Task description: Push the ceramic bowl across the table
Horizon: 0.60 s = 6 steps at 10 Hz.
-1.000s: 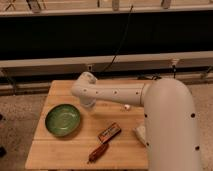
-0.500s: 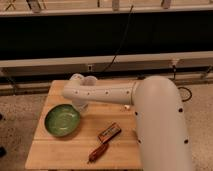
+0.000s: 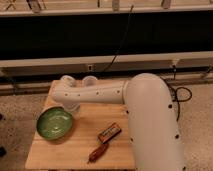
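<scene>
The green ceramic bowl [image 3: 55, 123] sits near the left edge of the light wooden table [image 3: 80, 142]. My white arm reaches across the table from the right. Its end, with the gripper [image 3: 70, 106], hangs just behind the bowl's back right rim and seems to touch it. The bowl hides the gripper's tips.
A translucent plastic cup [image 3: 90, 81] stands at the back edge, partly behind the arm. A brown rectangular packet [image 3: 109, 132] and a dark reddish stick-like item [image 3: 97, 153] lie right of the bowl. The floor drops away on the left and in front.
The arm's end has swung left toward the bowl. The bowl has slid a little to the left, toward the table's left edge.
</scene>
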Each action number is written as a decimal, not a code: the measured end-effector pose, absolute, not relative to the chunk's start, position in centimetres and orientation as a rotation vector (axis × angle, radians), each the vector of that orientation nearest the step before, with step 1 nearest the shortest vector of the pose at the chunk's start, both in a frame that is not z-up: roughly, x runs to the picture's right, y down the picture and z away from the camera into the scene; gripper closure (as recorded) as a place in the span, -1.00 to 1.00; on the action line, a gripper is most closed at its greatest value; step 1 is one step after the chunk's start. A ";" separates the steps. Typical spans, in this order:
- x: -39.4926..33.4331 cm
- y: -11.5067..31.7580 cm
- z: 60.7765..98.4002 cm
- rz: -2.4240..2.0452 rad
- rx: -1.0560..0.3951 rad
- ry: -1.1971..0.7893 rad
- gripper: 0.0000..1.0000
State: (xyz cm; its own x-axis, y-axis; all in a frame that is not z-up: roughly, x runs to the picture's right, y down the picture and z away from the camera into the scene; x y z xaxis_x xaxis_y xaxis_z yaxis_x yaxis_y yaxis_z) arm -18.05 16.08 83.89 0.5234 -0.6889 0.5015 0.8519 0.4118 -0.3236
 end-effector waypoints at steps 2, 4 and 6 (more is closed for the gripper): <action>-18.7 16.3 83.5 -1.017 -0.591 -0.315 1.00; -19.0 16.5 83.2 -1.035 -0.588 -0.322 1.00; -20.0 16.7 83.0 -1.054 -0.579 -0.332 1.00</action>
